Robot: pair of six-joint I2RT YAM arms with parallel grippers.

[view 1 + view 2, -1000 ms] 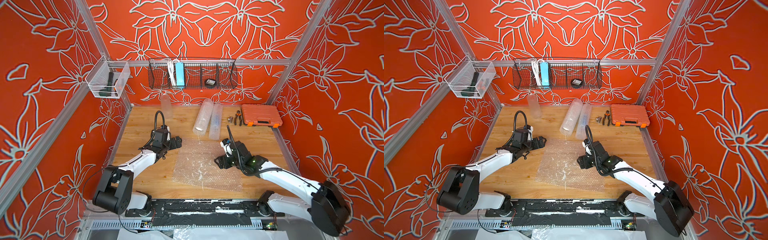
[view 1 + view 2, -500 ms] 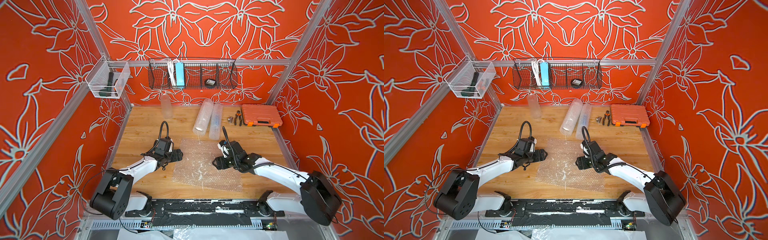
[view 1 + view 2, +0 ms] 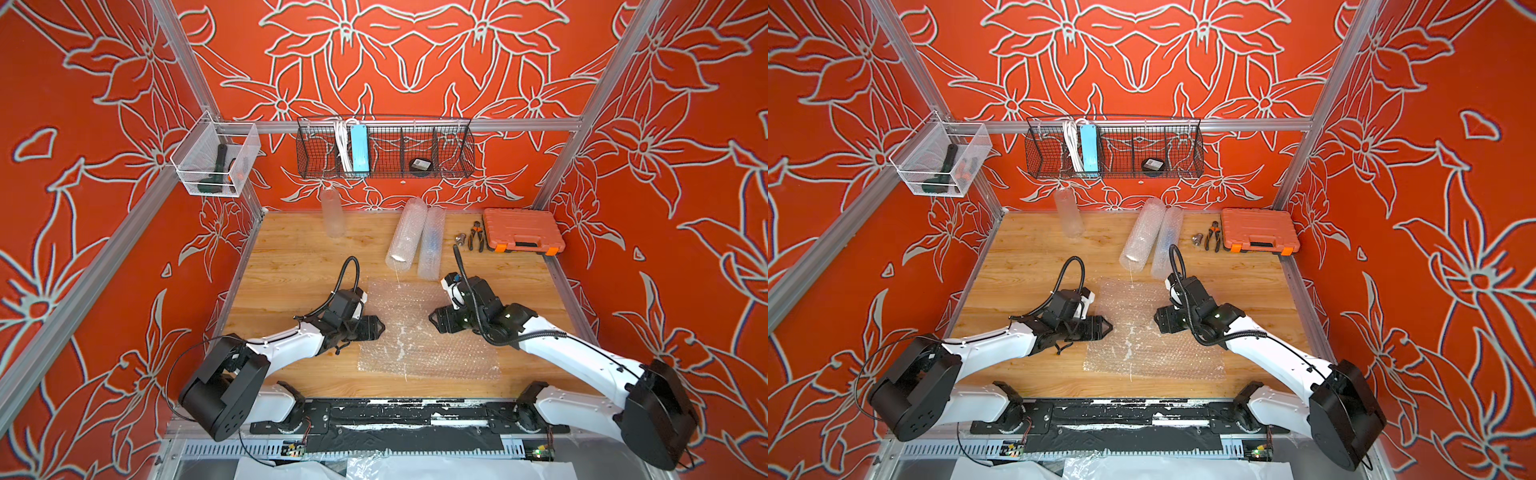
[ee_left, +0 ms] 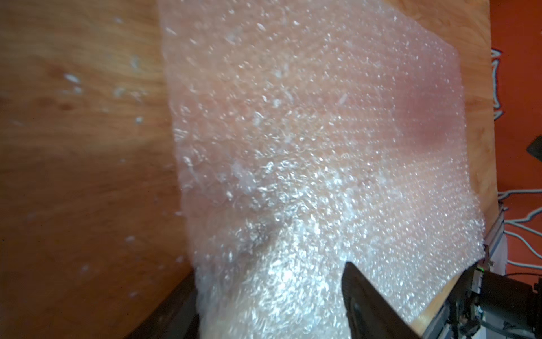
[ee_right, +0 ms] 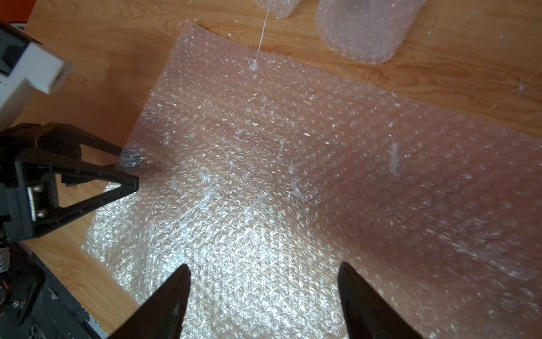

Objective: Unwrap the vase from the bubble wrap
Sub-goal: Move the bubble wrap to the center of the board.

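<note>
Since a second ago the left gripper (image 3: 376,328) has moved lower and back toward my base along the left edge of the bubble wrap sheet (image 3: 415,332). The right gripper (image 3: 434,322) has barely shifted and hangs over the sheet's right half. The sheet lies spread flat on the wood at the middle front, between the two arms. Two rolled tubes (image 3: 405,237) of the same wrap lie side by side behind it, well apart from both grippers. In the left wrist view the left jaws stand parted, with the sheet's edge between them. Whether they already bite I cannot tell. In the right wrist view the right jaws are spread wide above the bubbles with nothing in them. This wrap looks very light, limp and slick. I judge it will slide or drag across the wood as a whole rather than lift stiffly, and a hard squeeze will crush bubbles without gaining much hold. Its middle offers nothing to pinch, so the best hold is an edge or corner where the film rises slightly. There a fold can be gathered between the pads, as the left side is set up to do.
</note>
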